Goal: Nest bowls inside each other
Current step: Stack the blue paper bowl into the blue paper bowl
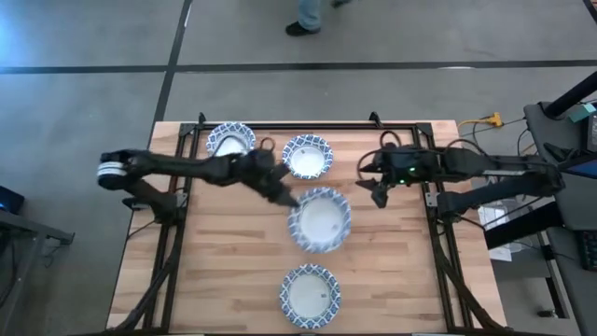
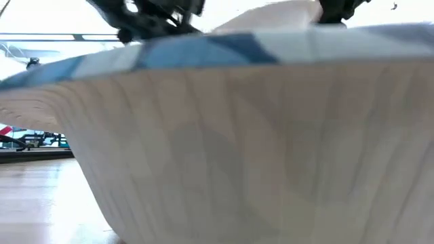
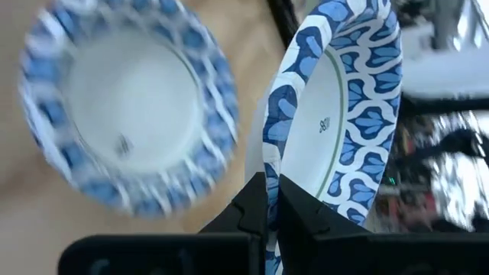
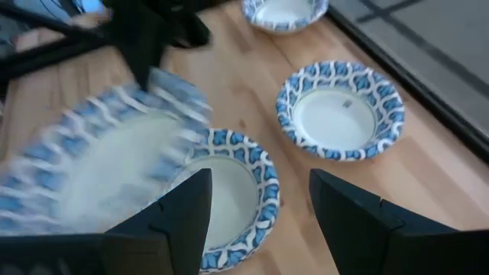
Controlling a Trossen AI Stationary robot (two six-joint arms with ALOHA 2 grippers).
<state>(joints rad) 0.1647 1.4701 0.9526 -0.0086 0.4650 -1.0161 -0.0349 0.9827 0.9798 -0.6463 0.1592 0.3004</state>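
Four blue-and-white rimmed bowls show in the high view: two near the far edge, one near the near edge, and one in the middle. The middle bowl is the one my left gripper is shut on. The right wrist view shows it over another bowl that rests on the table. My right gripper is open, to the right of the middle bowl, touching nothing. The near bowl's wall fills the low view. My left gripper pinches the middle bowl's patterned rim between its two fingers, one on the inner side and one on the outer side. It comes from the table's left, slanting down. The bowl is tilted in the hold, above the bowl beneath it.
The wooden table has bare room to the left and right of the bowls. Dark frame rails run along both sides. A person's feet show on the floor beyond the far edge.
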